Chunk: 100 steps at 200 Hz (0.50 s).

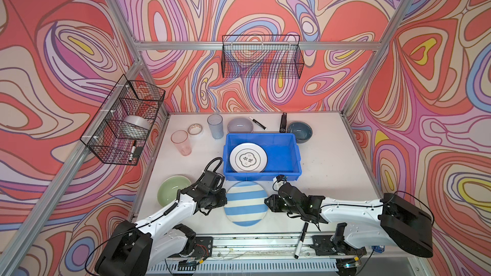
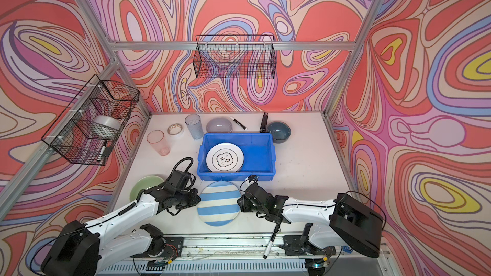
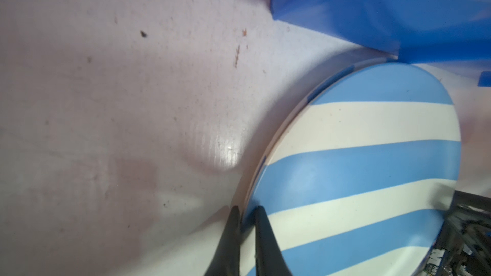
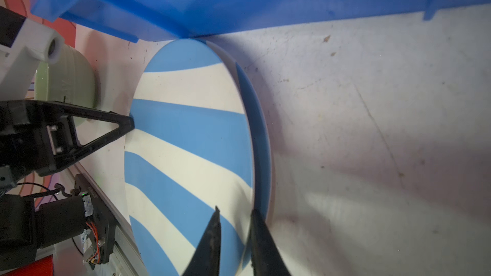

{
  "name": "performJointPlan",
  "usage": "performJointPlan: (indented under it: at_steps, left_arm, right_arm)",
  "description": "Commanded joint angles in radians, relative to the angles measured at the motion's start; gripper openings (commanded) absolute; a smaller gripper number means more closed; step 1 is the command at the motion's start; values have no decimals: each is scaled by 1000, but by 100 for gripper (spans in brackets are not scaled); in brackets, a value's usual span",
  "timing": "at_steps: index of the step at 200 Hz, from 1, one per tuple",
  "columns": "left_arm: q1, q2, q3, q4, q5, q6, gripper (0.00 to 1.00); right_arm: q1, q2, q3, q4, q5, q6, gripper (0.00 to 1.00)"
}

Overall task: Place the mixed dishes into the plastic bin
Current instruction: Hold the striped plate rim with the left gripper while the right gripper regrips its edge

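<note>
A blue-white striped plate (image 1: 245, 203) (image 2: 219, 203) lies just in front of the blue plastic bin (image 1: 281, 155) (image 2: 257, 155), between my two grippers. My left gripper (image 1: 225, 200) (image 3: 245, 209) is shut on the plate's (image 3: 358, 168) left rim. My right gripper (image 1: 267, 203) (image 4: 235, 212) straddles the right rim of the plate (image 4: 186, 142), slightly open with a gap at its upper finger. A lettered plate (image 1: 248, 161) lies flat inside the bin. A green bowl (image 1: 171, 189), pink tumbler (image 1: 181, 142), bluish tumbler (image 1: 215, 126), lavender bowl (image 1: 240, 125) and dark blue bowl (image 1: 299, 131) stand on the table.
A tape roll (image 1: 195, 130), a marker (image 1: 257, 122) and a small black object (image 1: 283, 122) lie behind the bin. Another marker (image 1: 301, 240) rests on the front rail. Black wire baskets hang on the left wall (image 1: 125, 123) and back wall (image 1: 261, 57).
</note>
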Motion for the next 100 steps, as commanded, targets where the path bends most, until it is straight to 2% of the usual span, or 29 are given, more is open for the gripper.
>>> performJointPlan:
  at_steps: [1,67,100]
  left_arm:
    - [-8,39,-78,-112,-4,-17,12]
    - [-7,49,-84,-100,13,-17,12]
    - [-6,33,-84,-105,10,-23,12]
  right_arm:
    - [13,17,39,38,-4,5,22]
    - [13,82,41,71,-7,47,19]
    - [13,56,41,47,-2,47,14]
